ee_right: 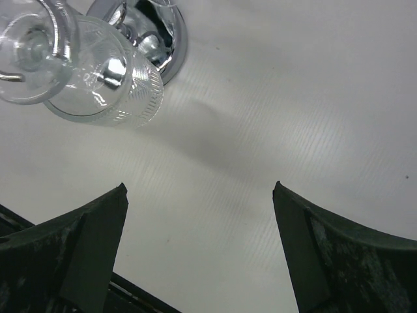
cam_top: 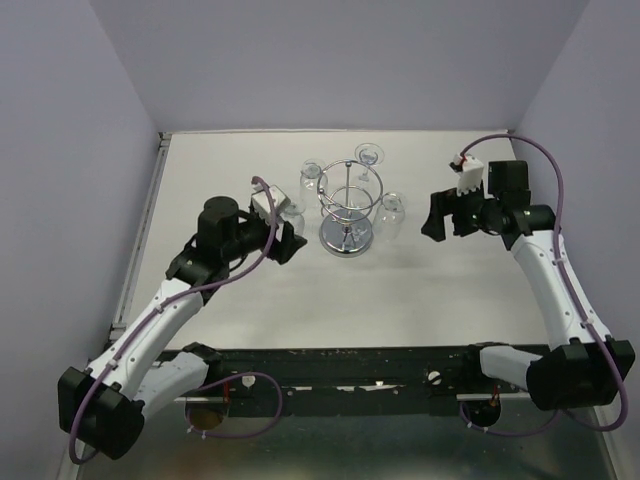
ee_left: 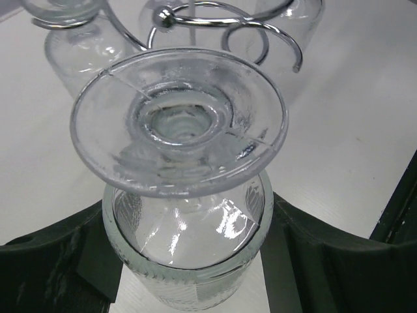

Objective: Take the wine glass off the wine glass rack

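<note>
Beside the chrome wire wine glass rack [cam_top: 347, 235], the left gripper [ee_left: 189, 261] has its jaws pressed on a clear ribbed wine glass [ee_left: 179, 124] — seemingly free of its loop, so carrying it off remains; the right gripper [ee_right: 199, 195] gapes empty.

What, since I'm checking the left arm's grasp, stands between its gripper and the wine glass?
Nothing visible: the wine glass sits within the left gripper, the wine glass rack just beyond it.
</note>
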